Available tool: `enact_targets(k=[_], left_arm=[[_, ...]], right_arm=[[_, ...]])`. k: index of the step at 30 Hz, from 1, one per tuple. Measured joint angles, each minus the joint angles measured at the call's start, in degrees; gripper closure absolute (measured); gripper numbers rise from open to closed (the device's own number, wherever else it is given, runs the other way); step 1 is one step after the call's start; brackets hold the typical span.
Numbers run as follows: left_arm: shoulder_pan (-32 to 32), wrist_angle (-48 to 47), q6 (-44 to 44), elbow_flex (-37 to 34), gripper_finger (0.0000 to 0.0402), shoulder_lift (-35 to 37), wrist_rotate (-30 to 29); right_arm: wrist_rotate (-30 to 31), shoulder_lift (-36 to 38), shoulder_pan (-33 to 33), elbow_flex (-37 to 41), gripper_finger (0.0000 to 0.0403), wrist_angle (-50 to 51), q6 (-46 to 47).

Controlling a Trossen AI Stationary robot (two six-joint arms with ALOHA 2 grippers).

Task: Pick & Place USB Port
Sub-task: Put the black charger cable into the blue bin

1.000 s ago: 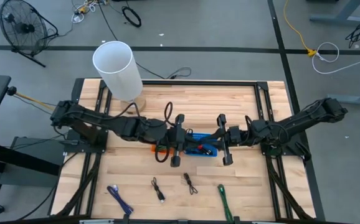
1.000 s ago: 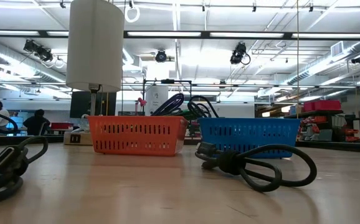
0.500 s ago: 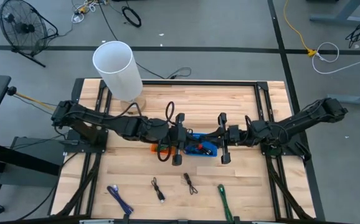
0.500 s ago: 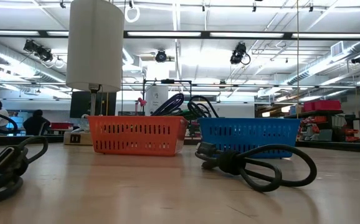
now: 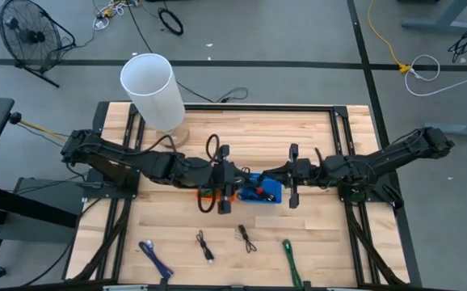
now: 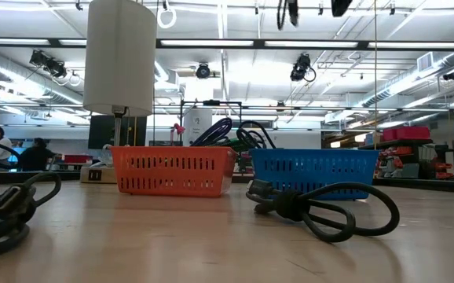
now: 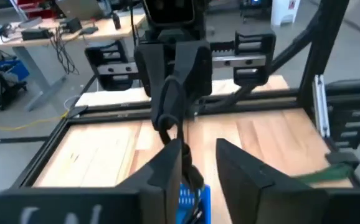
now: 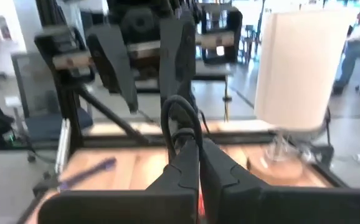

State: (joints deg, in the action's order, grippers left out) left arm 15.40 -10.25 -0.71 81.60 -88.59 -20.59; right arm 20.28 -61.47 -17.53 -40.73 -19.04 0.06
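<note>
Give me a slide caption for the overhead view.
Two dark arms meet above the blue plastic basket and orange plastic basket on the wooden table.

The left gripper [image 7: 198, 165] stands with its jaws parted, a black cable [image 7: 183, 163] lying against one finger. Below them shows a corner of the blue basket [image 7: 189, 202]. Facing it, the right gripper [image 7: 175, 93] hangs over the wooden worktop [image 7: 105, 146], clamped on a loop of the same cable. A green cable [image 7: 339, 168] lies toward the worktop's edge.
</note>
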Motion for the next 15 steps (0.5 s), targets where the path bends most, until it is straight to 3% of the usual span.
enact_targets(k=[5, 15], left_arm=[[0.28, -4.82, 0.29, 0.00, 0.0276, 0.14, -0.16], [0.33, -10.85, 2.83, 0.00, 0.0279, 0.14, 0.26]], right_arm=[[1.73, -0.02, 1.98, 0.00, 0.0403, 8.91, 4.33], [-2.24, -0.53, 5.90, 0.00, 0.0403, 24.09, 14.04]])
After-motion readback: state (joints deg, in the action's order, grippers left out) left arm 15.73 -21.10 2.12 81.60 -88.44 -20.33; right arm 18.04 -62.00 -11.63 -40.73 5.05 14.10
